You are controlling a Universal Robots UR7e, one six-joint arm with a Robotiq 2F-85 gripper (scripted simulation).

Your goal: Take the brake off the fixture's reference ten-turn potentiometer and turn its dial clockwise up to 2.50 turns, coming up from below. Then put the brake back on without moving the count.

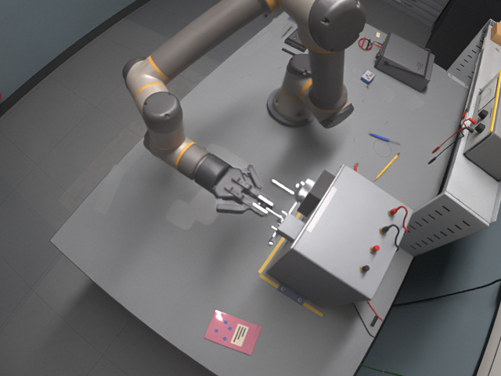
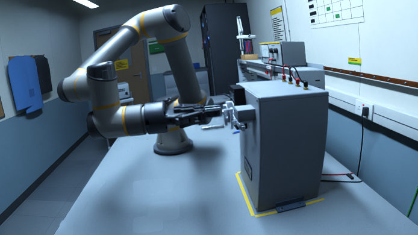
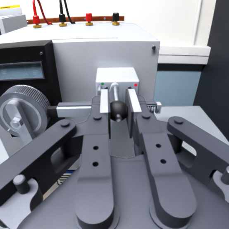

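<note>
The brake lever (image 3: 116, 100), a thin metal rod ending in a black ball knob (image 3: 118, 108), sticks out of a small grey housing (image 3: 117, 79) on the front of the fixture box (image 1: 340, 238), with a green dot at its left and a red dot at its right. My gripper (image 3: 118, 106) is closed with its two finger pads on either side of the ball knob. The knurled silver dial (image 3: 22, 110) of the potentiometer sits left of the lever, below a dark counter window (image 3: 21, 71). From the side, my gripper (image 2: 215, 113) reaches level to the box's front.
The fixture box (image 2: 284, 144) stands inside yellow floor tape near the table's right edge, with banana plugs (image 1: 390, 220) on top. A pink card (image 1: 232, 332) lies on the table in front, and a pencil (image 1: 386, 166) and blue pen (image 1: 382, 138) lie behind the box.
</note>
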